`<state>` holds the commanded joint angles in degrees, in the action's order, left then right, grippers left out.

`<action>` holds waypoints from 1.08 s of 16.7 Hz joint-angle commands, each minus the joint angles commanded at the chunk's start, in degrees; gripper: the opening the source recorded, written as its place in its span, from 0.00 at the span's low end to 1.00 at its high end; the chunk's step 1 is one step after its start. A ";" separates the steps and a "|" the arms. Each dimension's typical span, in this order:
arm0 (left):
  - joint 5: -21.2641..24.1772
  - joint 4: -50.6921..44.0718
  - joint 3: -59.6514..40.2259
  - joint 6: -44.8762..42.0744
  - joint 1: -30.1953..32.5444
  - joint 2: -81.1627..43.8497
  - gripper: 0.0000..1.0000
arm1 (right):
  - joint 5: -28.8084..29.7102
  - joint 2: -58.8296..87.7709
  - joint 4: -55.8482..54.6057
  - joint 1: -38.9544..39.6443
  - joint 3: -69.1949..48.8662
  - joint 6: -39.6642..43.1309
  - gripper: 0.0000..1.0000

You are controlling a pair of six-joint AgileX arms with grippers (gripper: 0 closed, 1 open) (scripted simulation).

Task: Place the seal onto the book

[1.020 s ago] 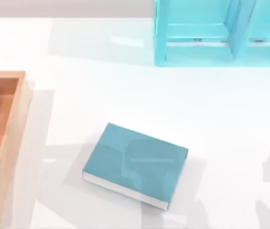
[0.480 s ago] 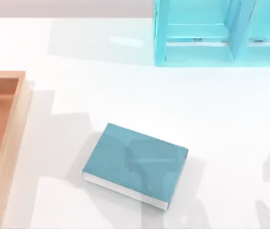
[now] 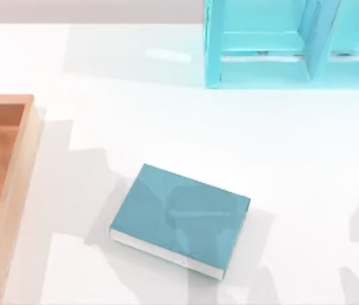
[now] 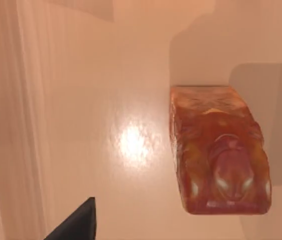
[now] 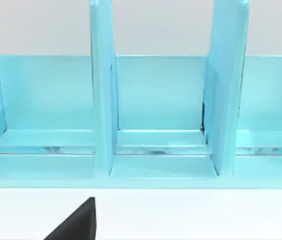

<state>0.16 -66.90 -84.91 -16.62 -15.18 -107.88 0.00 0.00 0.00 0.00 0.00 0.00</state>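
Note:
The book, teal-blue with white page edges, lies flat and slightly turned on the white table, a little left of the middle near the front. In the left wrist view, the seal, orange-tan with a darker red rounded top, sits on the glossy floor of the wooden tray. My left gripper hovers above it, and a dark tip of that gripper is seen off to one side of the seal, apart from it. A dark tip of my right gripper hangs over the white table in front of the shelf unit.
The wooden tray runs along the table's left edge. A light turquoise shelf unit with upright dividers stands at the back right. Bare white table lies between the tray, the book and the shelf.
The soft shadows over the table, tray and book cover have shifted slightly. The book has not moved.

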 joint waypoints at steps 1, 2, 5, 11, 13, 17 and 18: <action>0.00 1.92 1.33 -0.06 -0.04 -0.54 1.00 | 0.00 0.00 0.00 0.00 0.00 0.00 1.00; 0.01 4.01 2.83 -0.11 -0.09 -1.14 1.00 | 0.00 0.00 0.00 0.00 0.00 0.00 1.00; 0.02 11.10 7.87 -0.26 -0.21 -3.16 1.00 | 0.00 0.00 0.00 0.00 0.00 0.00 1.00; 0.04 17.48 12.44 -0.29 -0.21 -4.95 1.00 | 0.00 0.00 0.00 0.00 0.00 0.00 1.00; 0.04 17.48 12.44 -0.29 -0.21 -4.95 1.00 | 0.00 0.00 0.00 0.00 0.00 0.00 1.00; 0.04 17.48 12.44 -0.29 -0.21 -4.95 0.70 | 0.00 0.00 0.00 0.00 0.00 0.00 1.00; 0.04 17.48 12.44 -0.29 -0.21 -4.95 0.62 | 0.00 0.00 0.00 0.00 0.00 0.00 1.00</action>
<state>0.20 -49.42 -72.47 -16.90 -15.39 -112.82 0.00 0.00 0.00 0.00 0.00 0.00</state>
